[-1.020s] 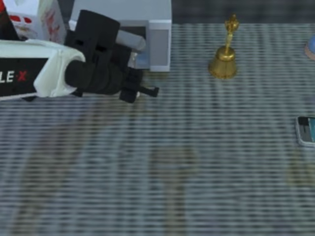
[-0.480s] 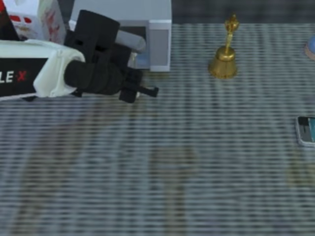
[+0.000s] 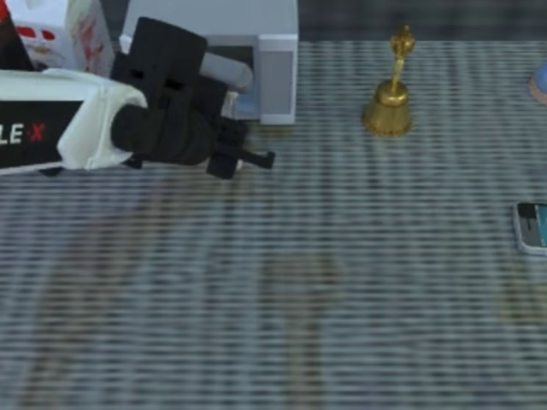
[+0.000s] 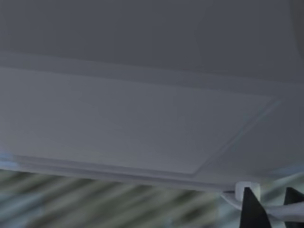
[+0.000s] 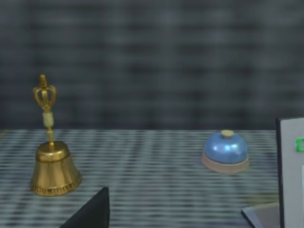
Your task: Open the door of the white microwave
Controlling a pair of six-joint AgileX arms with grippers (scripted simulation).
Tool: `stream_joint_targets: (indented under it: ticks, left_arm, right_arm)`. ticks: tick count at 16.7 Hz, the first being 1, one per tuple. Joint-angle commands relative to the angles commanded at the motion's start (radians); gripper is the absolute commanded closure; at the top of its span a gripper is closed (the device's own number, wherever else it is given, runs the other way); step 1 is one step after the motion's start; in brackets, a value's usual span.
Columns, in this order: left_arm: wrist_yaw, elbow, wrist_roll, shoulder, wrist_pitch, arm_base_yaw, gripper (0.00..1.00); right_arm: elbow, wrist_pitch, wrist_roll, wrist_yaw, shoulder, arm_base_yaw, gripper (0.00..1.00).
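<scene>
The microwave [image 3: 224,43] sits at the top edge of the top view, left of centre, its door [image 3: 229,70] still shut. The left pincer [image 3: 229,109] is at the door's handle [image 4: 247,190], fingers [image 4: 251,213] either side; whether they clench it, I cannot tell. A carton [image 3: 64,32] crowds the upper left corner. To the right stand a gold bell [image 3: 391,85] and a phone [image 3: 532,227] at the right edge. The tabletop [image 3: 299,299] below is open. The arm reads "LE·X". The right pincer's state is unclear.
</scene>
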Motion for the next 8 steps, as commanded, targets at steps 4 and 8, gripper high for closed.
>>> stream_joint_targets:
  ticks: [4, 8]
  left_arm:
    - [0.0, 0.0, 0.0, 0.0, 0.0, 0.0, 1.0]
    - [0.015, -0.005, 0.004, -0.002, -0.001, -0.003, 1.0]
  right_arm:
    - [0.0, 0.0, 0.0, 0.0, 0.0, 0.0, 0.0]
    - [0.0, 0.0, 0.0, 0.0, 0.0, 0.0, 0.0]
